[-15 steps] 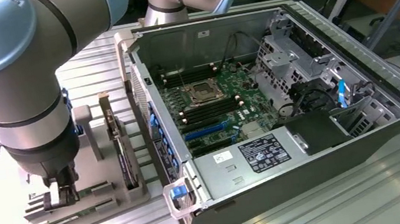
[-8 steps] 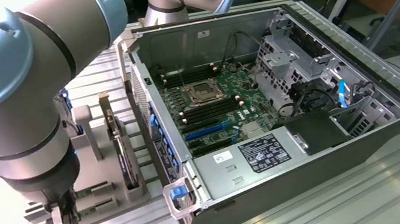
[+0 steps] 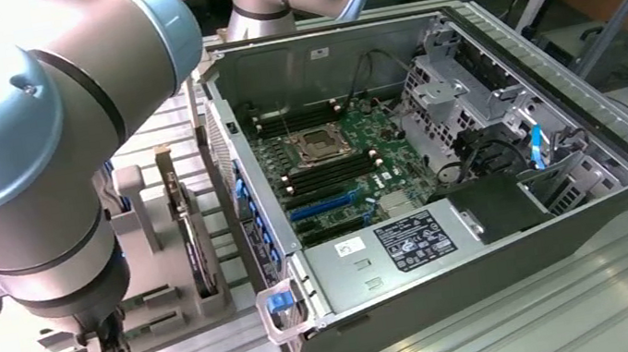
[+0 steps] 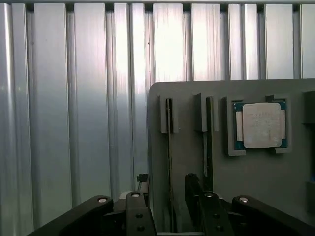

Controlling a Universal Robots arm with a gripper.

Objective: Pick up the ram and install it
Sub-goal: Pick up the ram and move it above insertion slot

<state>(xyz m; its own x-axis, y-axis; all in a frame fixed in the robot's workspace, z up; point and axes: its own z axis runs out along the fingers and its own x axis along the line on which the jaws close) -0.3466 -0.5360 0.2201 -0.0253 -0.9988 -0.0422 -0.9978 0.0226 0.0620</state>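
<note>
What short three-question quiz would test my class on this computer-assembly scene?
1. True or false: the square silver-topped processor chip sits in the grey slotted plastic holder.
2. How many long, thin, dark-edged ram sticks stand in that holder? A one; B two; C four.
3. Fill in: the open jaws flank the ram stick ____ from the processor chip.
Key: 1 true; 2 B; 3 farther.

One end of the ram (image 4: 170, 147) behind the pincer (image 4: 167, 182); pincer's base past the picture edge.
</note>
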